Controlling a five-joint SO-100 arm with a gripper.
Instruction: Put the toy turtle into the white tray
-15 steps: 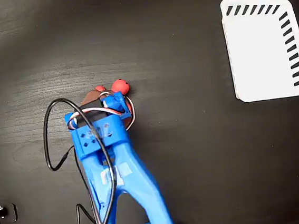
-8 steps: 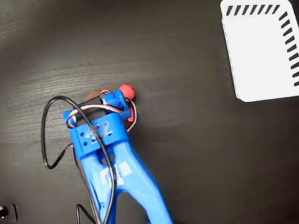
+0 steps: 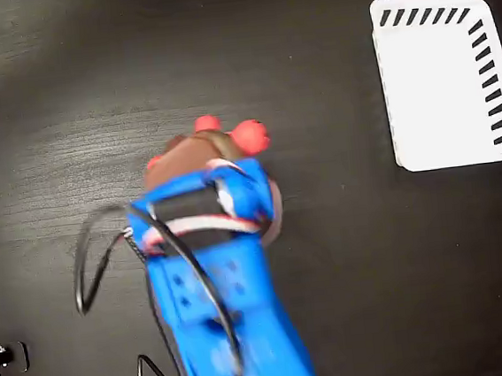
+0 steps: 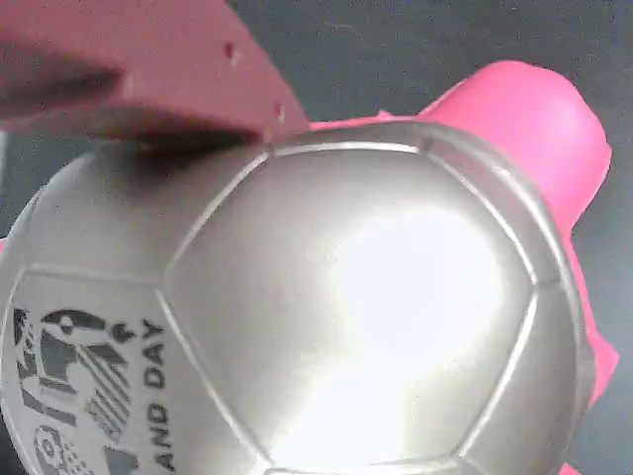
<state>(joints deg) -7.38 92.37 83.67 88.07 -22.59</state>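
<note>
Evidently the blue two-finger gripper is clamped on the small toy turtle with shiny gold-bronze shell, its red head protruding just ahead. White slotted plastic tray lies well apart, empty, awaiting delivery.

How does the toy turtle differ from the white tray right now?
The toy turtle is small, domed and shiny bronze with red-pink head and feet; the white tray is much larger, flat, rectangular and plain white with dark slanted slots. The turtle sits under the blue gripper, partly hidden, while the tray lies alone at the upper right of the fixed view, nothing in it. Both look like plastic.
</note>
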